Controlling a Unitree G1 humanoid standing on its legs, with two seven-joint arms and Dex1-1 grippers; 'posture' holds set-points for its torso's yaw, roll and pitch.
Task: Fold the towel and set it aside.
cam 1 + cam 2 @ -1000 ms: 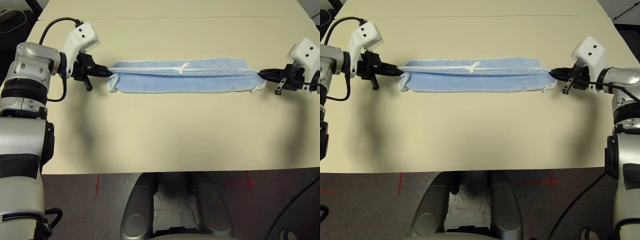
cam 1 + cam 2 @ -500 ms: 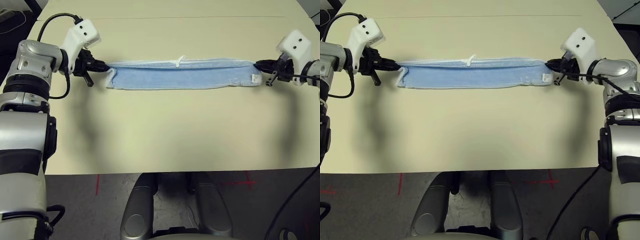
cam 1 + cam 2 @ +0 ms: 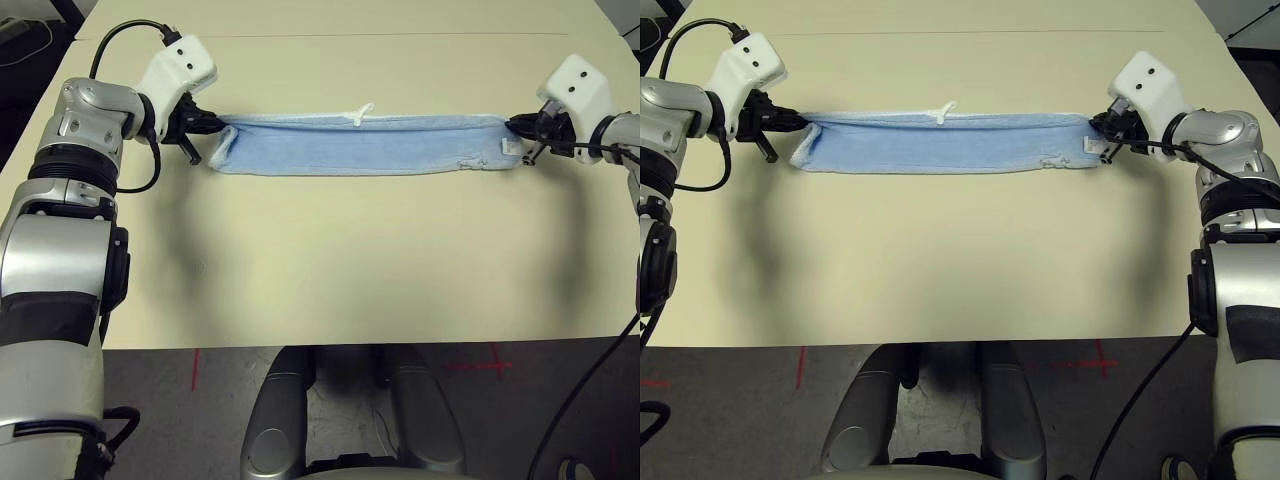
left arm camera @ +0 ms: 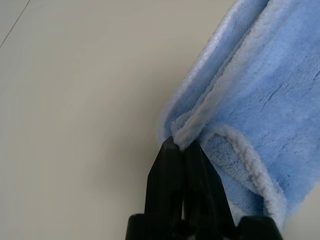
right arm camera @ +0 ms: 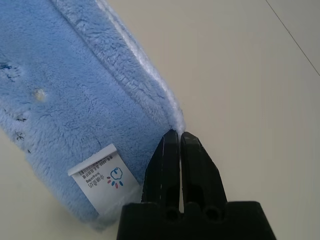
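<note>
Stretching across the upper part of the frame, the towel (image 3: 360, 145) lies as a long, narrow, light blue band on the beige bench (image 3: 330, 260), folded lengthwise with its white-stitched edges running along the top. Its left end reaches the left hand (image 3: 216, 126) in the upper left of the head view, and its right end reaches the right hand (image 3: 514, 127) in the upper right, so the cloth spans the whole gap between the two.

Both hands are pinched together on the towel's upper corners. In the left wrist view the black fingers (image 4: 172, 185) are closed on the white edging where the layers meet, with the folded end curling just beside them. In the right wrist view the fingers (image 5: 192, 170) are pressed together on the corner's edge, and the small white tag (image 5: 102, 175) lies on the blue pile just beside them. A small white loop (image 3: 358, 113) stands up from the top edge near the towel's middle.
</note>
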